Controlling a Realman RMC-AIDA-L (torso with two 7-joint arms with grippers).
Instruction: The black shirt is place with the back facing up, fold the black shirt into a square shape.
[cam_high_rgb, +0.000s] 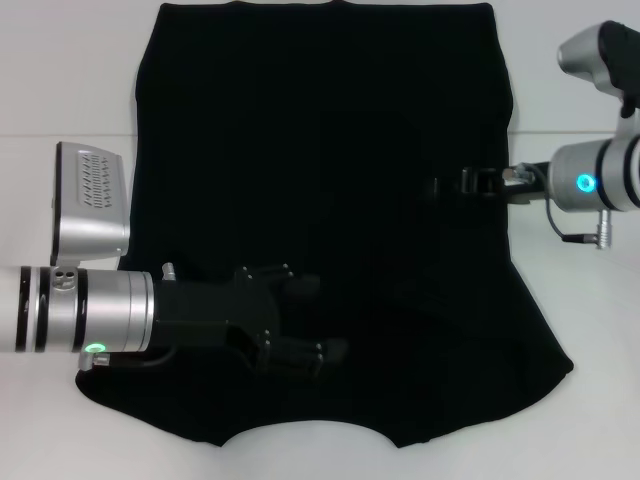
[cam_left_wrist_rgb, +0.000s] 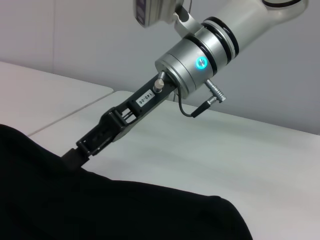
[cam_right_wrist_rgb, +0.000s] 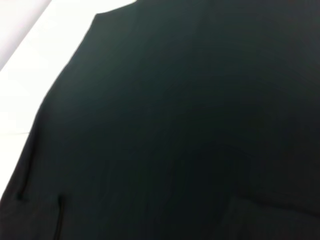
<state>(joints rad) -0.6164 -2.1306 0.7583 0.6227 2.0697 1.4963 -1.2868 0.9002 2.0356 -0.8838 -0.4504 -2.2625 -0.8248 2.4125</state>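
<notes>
We note the left end effector (cam_high_rgb: 305, 320) nearest the camera, reaching in from the left side over the near part of the black shirt (cam_high_rgb: 330, 150). Its two dark fingers stand apart, one ahead of the other, with black cloth beneath them; we cannot tell whether they touch the fabric or hover just over it. No fold of cloth is visibly pinched between them.

The shirt lies spread flat on the white worktop (cam_high_rgb: 60, 80), filling most of the space around and beyond this end effector. Its nearest edge, behind the fingers, curves in a shallow arch, and no white lettering shows, which fits the back-facing-up placement. The sides already look drawn in, since the outline is a plain panel without sleeves sticking out; we judge the sleeve folds done and the lengthwise fold pending.

Farther off, the right end effector (cam_high_rgb: 470, 184) comes in from the right side and hovers over the shirt just inside its right edge. The left wrist view shows its tip (cam_left_wrist_rgb: 80, 150) above the cloth's edge, low to the worktop. We cannot tell whether its fingers are spread or closed on fabric.

Our reading: both arms sit over the cloth, one near and one farther along, probably to hold or take it for the next fold. The right wrist view shows only dark cloth and a strip of worktop.
</notes>
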